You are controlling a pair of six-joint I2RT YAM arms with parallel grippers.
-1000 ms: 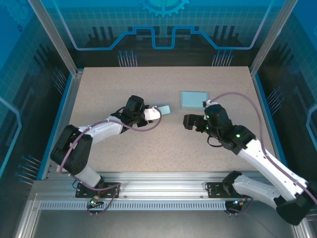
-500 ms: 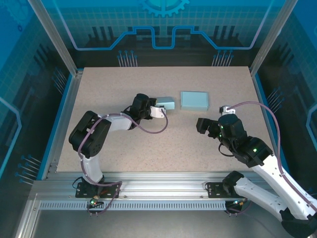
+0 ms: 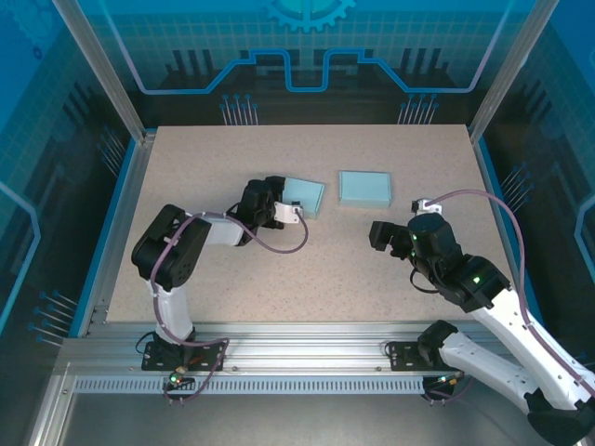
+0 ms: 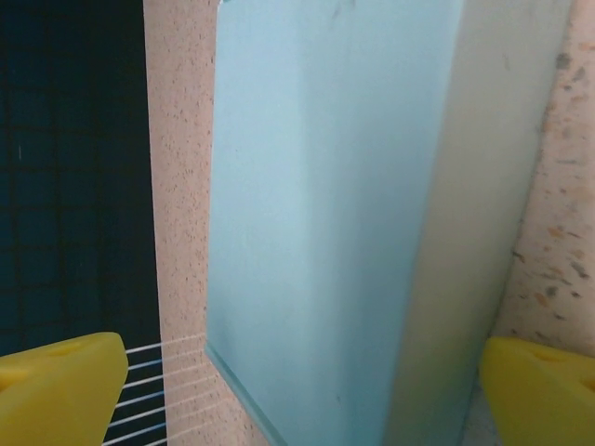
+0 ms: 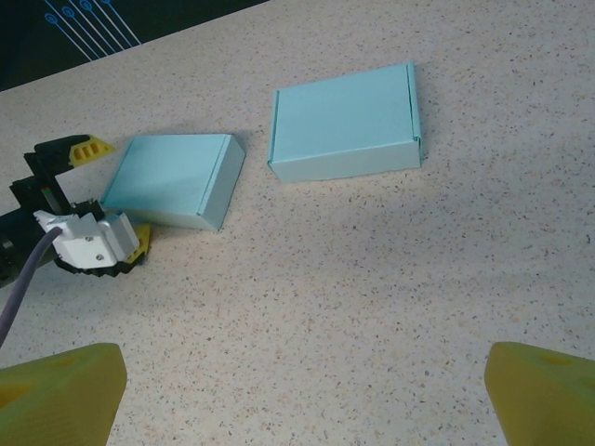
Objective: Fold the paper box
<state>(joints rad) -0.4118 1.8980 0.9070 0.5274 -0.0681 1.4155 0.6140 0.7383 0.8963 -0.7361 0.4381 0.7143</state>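
Left fingers: yellow tips spread wide with nothing clamped. The near end of the blue box sits in the gap between them. Whether either tip touches it cannot be told.
Blue box: closed and lying flat on the table, just toward 12 o'clock from the table's middle in the top view.
Box from left gripper: at about 2 o'clock, immediately ahead of the tips.
Long axis: in the left wrist view it runs straight away from the camera, so the open jaws span the box's short width, not its length.
Second box: at 3 o'clock of the blue box, near but apart, also closed and flat.
Right fingers: wide apart and empty, looking down on both boxes.
Right gripper: at about 4 o'clock of the blue box, well apart from it. The second box lies at roughly 11 o'clock from this gripper.
Nearer arm: the left, by far.
Coming move: probably falls to the left arm, either closing across the short width or backing off. The box already looks fully folded, so the task seems close to done.
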